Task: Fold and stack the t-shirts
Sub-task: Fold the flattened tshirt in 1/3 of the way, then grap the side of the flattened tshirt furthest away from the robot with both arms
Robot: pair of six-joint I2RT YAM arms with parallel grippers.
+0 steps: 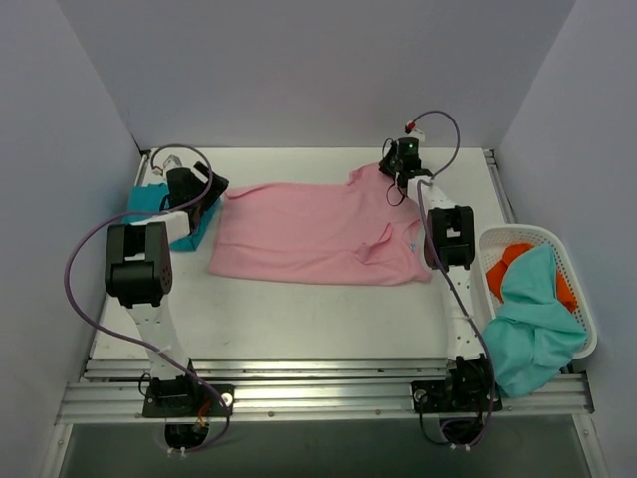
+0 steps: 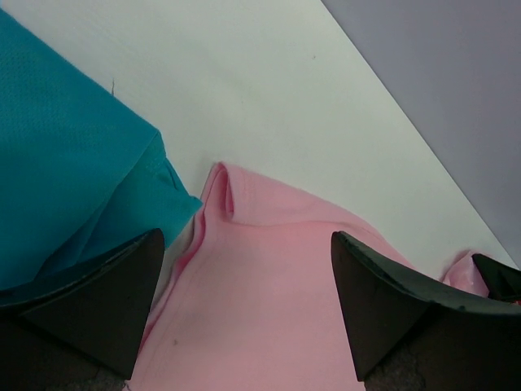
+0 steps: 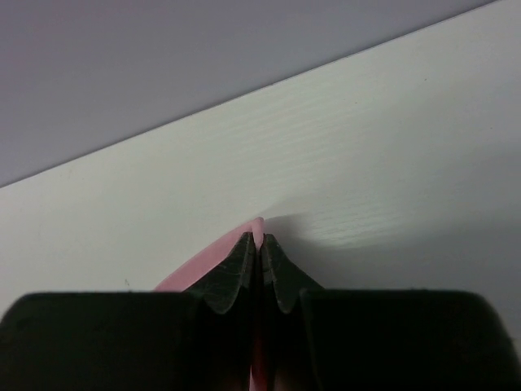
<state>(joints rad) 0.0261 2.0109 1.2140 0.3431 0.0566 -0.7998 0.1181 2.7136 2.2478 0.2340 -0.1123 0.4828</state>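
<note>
The pink t-shirt (image 1: 318,234) lies spread flat in the middle of the table (image 1: 299,319), a little rumpled toward its 3 o'clock side. The teal-blue t-shirt (image 1: 149,199) lies folded at the pink one's 9 o'clock, touching its edge.

The left gripper (image 1: 204,194) sits at the pink t-shirt's 10 o'clock corner, where the two shirts meet. From the left wrist camera its two fingers (image 2: 106,301) are spread wide. The pink cloth's curled corner lies in the gap between them and runs toward 12 o'clock, while the teal-blue cloth lies at 9 to 10 o'clock of the gap, reaching under the left-hand finger. Whether the fingertips touch the cloth cannot be told.

The right gripper (image 1: 400,164) is at the pink t-shirt's 1 o'clock corner, near the back of the table. From the right wrist camera its fingers (image 3: 236,273) are pressed together, pinching a thin fold of pink cloth that peeks out at their tips.

At the pink t-shirt's 4 o'clock, a white basket (image 1: 577,289) stands at the table's right edge. It holds an orange cloth (image 1: 513,261) and a mint-green cloth (image 1: 532,334) that spills over its near rim.
</note>
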